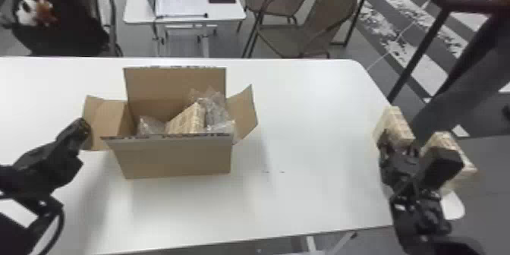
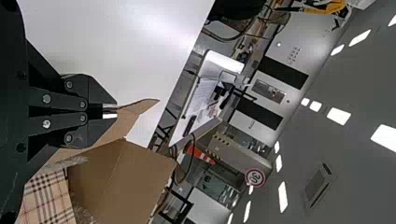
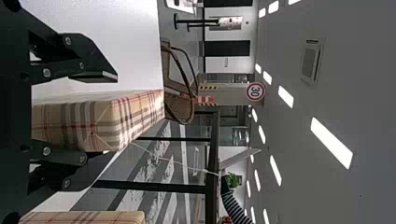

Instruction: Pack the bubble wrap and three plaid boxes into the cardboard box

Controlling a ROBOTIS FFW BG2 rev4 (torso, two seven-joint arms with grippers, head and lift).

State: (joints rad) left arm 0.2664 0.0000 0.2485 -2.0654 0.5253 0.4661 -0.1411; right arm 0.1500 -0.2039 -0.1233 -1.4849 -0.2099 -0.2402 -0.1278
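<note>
Past the white counter's (image 1: pixel 311 197) far edge stand a black-draped chair (image 1: pixel 112 11), a white desk (image 1: pixel 140 14) and, toward the far right corner, brown chairs (image 1: pixel 326 17). White stripes (image 1: pixel 444 74) cross the grey floor (image 1: pixel 474 220) beyond the right edge. Bright panels (image 3: pixel 331 142) light the grey ceiling (image 3: pixel 359 70) above pale walls (image 2: pixel 292 51).

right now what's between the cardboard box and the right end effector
The box has its open right-hand flap there, then bare white tabletop, as the head view shows.
</note>
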